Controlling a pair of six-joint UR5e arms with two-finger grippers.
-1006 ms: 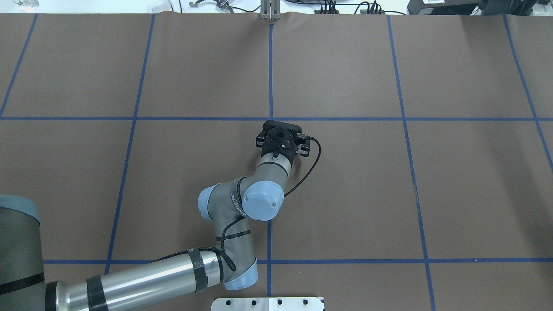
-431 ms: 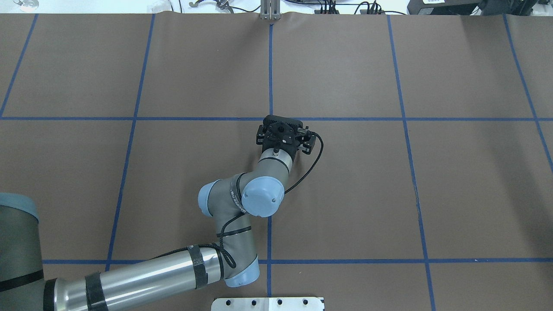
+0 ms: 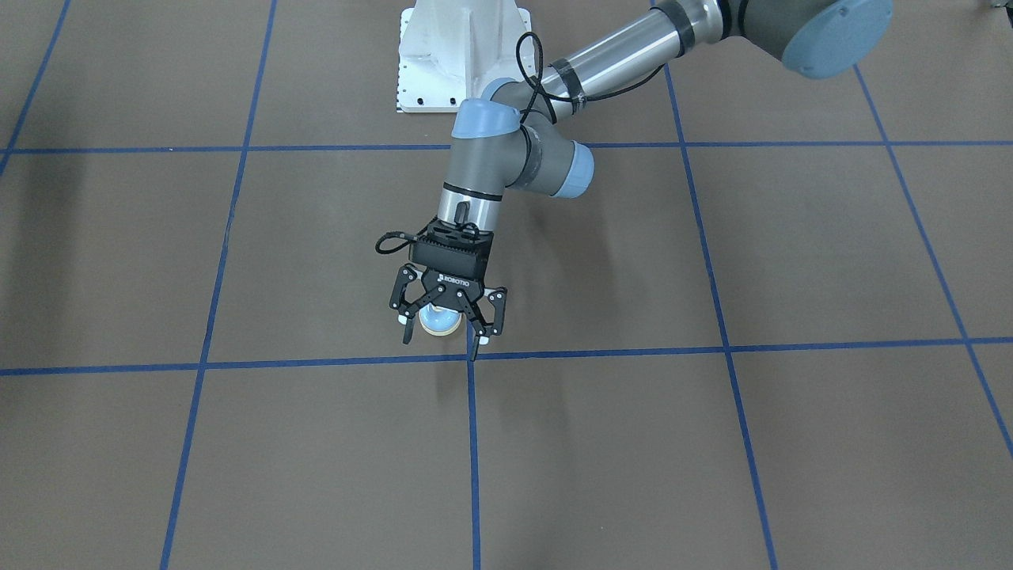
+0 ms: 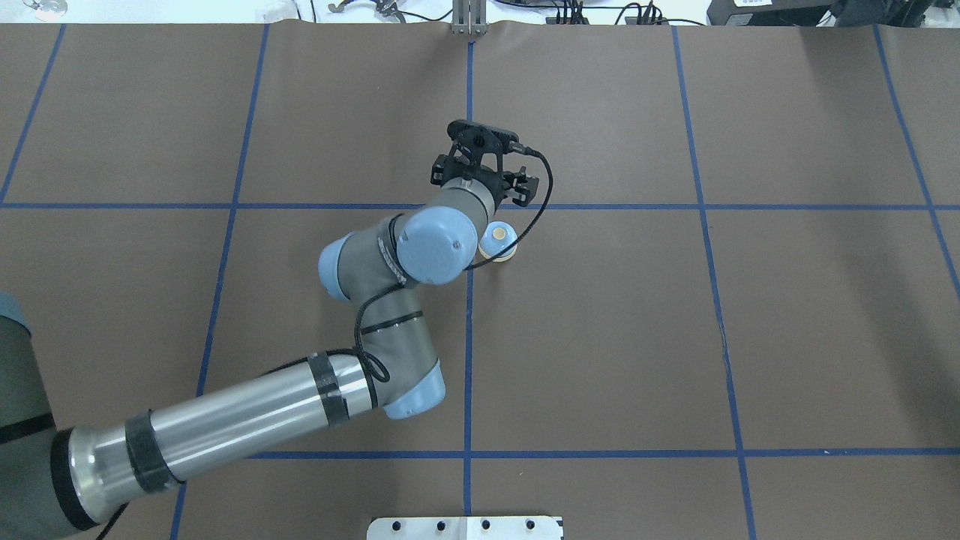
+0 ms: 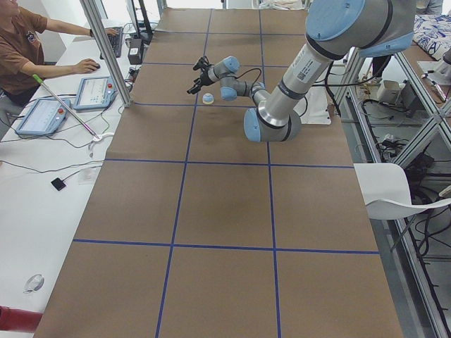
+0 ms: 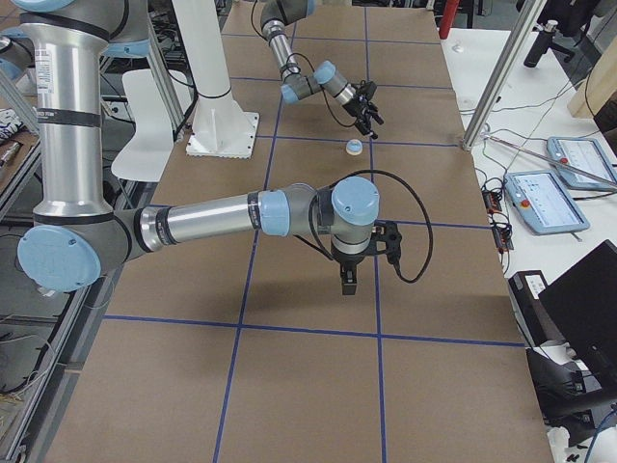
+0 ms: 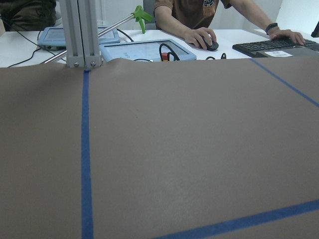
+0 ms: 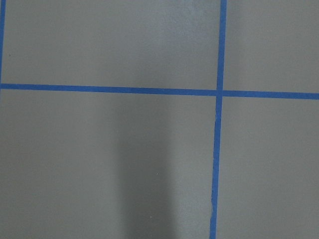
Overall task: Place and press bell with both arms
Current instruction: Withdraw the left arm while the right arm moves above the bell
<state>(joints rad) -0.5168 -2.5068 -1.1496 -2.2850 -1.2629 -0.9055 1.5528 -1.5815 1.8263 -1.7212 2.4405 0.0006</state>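
Note:
The light-blue bell (image 4: 497,241) with its cream rim and button stands upright on the brown table near the centre line. It also shows in the front view (image 3: 440,319) and both side views (image 5: 208,98) (image 6: 355,147). My left gripper (image 3: 442,340) is open and empty, lifted above the bell and a little beyond it (image 4: 482,161). The left wrist view shows no bell. My right gripper (image 6: 347,285) points down high over the table, a grid cell away from the bell. It shows only in the exterior right view, so I cannot tell whether it is open.
The table is brown paper with a blue tape grid (image 4: 469,112). The white pedestal (image 3: 463,55) stands at the robot's edge. An aluminium post (image 7: 82,30) rises at the far edge. An operator (image 5: 21,42) sits at the desk beyond.
My left gripper has risen and moved away from the robot. The bell, hidden under it before, now shows standing free on the table.

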